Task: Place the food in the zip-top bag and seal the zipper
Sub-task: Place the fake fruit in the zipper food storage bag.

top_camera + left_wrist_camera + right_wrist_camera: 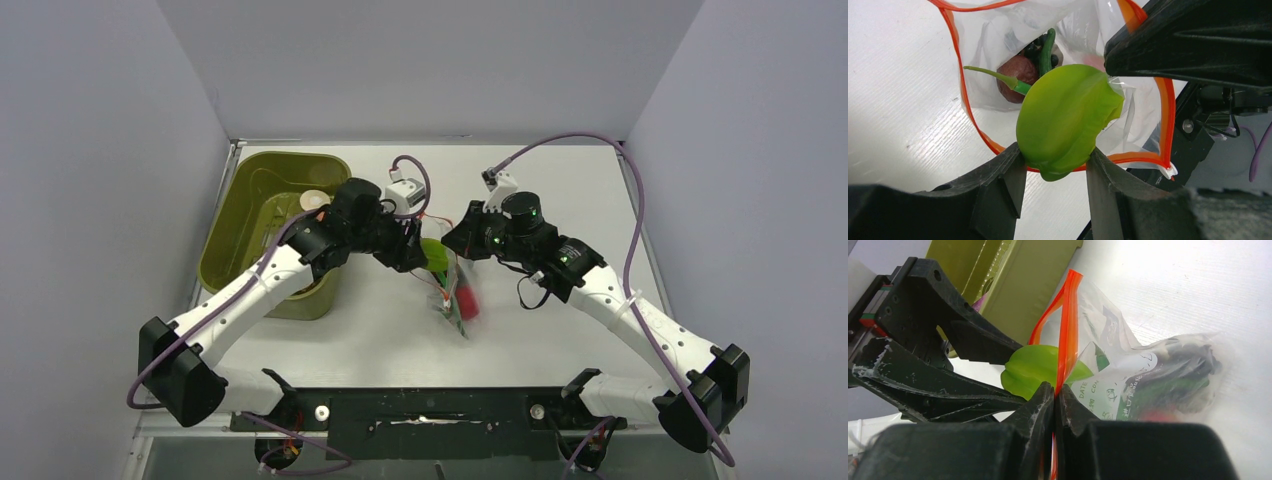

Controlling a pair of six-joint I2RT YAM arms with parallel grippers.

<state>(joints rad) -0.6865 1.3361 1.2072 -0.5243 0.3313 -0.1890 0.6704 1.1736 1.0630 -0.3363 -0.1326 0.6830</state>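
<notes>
With the right gripper's [1054, 390] jaws clamped on the zipper [1068, 325], holding the zip-top bag [1148, 365] open, the left gripper's [1055, 165] jaws, clamped on the lime piece [1063, 120], should push well inside before releasing.

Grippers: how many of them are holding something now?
2. The left gripper holds the lime piece at the mouth of the zip-top bag; the right gripper is shut on the zipper.

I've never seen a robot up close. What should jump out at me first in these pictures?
The bright green piece, clamped in the left gripper right at the open mouth of the clear bag, with darker food already inside. Next, the bag's orange zipper, pinched and held up by the right gripper. An olive tub sits off to the left.
</notes>
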